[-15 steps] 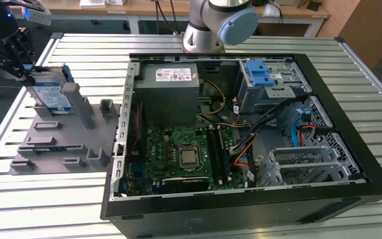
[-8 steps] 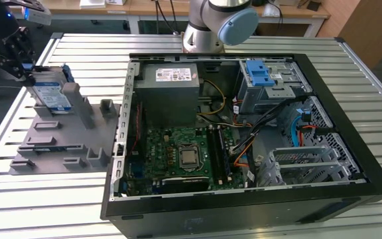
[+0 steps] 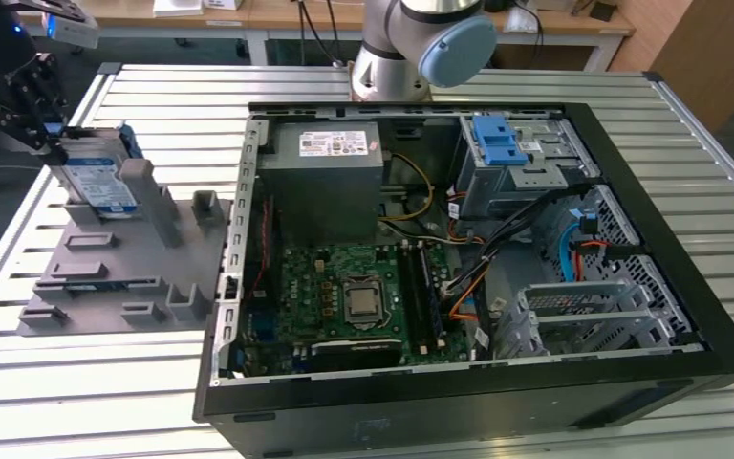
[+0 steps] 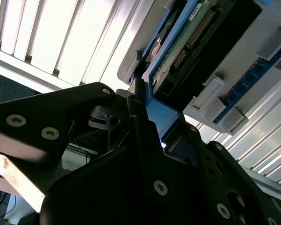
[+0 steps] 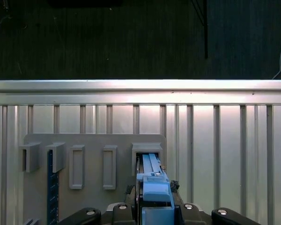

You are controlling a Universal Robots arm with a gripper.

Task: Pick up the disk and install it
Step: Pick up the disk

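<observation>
Second wrist view: the gripper (image 4: 152, 110) has its jaws clenched on the blue carrier edge of the disk (image 4: 201, 37). In the exterior view, the disk stands upright in a grey fixture (image 3: 112, 287), at nine o'clock from the case (image 3: 469, 411).

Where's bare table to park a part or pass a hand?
Free: slatted table between the grey fixture and the near edge; also the slats between the disk, computer case and far edge. Narrow strip at the exterior view's right of the case. Crowded: fixture slots, where the gripper grips the disk, and the case interior.
</observation>
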